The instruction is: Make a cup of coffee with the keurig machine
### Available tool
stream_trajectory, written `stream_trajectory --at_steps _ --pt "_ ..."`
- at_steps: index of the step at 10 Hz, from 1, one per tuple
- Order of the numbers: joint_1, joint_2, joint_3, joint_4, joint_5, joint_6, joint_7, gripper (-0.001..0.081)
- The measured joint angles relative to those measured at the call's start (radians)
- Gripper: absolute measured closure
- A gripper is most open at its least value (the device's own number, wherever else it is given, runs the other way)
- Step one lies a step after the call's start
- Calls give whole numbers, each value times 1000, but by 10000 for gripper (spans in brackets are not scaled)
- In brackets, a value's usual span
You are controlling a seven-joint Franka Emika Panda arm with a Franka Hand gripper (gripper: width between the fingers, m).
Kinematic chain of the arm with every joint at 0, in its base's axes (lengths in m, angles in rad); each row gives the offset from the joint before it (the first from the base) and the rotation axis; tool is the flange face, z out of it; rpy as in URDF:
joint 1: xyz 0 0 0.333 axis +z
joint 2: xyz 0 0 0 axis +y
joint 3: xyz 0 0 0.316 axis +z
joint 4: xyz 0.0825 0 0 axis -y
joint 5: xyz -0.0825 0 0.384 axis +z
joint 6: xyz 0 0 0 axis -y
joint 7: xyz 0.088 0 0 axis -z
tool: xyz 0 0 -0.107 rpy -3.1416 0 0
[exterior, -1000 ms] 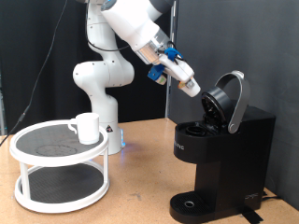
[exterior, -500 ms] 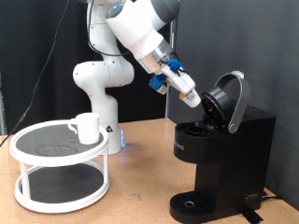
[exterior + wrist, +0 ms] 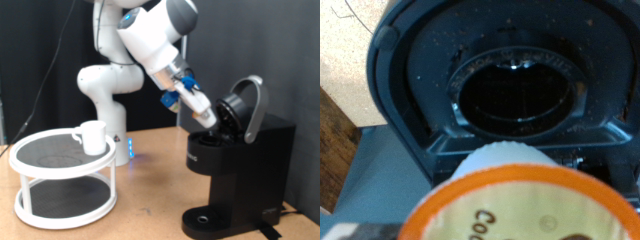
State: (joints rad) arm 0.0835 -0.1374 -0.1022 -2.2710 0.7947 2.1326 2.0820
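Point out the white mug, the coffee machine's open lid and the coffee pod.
white mug (image 3: 93,137), exterior view, on its side wall.
coffee machine's open lid (image 3: 247,106), exterior view, on the raised lid's rim.
coffee pod (image 3: 525,205), wrist view, on its orange-rimmed top.

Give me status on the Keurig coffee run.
Done: keurig machine lid is up, pod chamber exposed and empty. In hand: gripper holds a coffee pod right at the opening. Left: pod not seated, lid open, cup on the white rack, not on the drip base.
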Motion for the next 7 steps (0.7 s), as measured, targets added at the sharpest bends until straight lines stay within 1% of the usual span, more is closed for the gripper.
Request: stream_trajectory --at_steps 7 --pt "0 42 21 -23 -15 70 -2 428"
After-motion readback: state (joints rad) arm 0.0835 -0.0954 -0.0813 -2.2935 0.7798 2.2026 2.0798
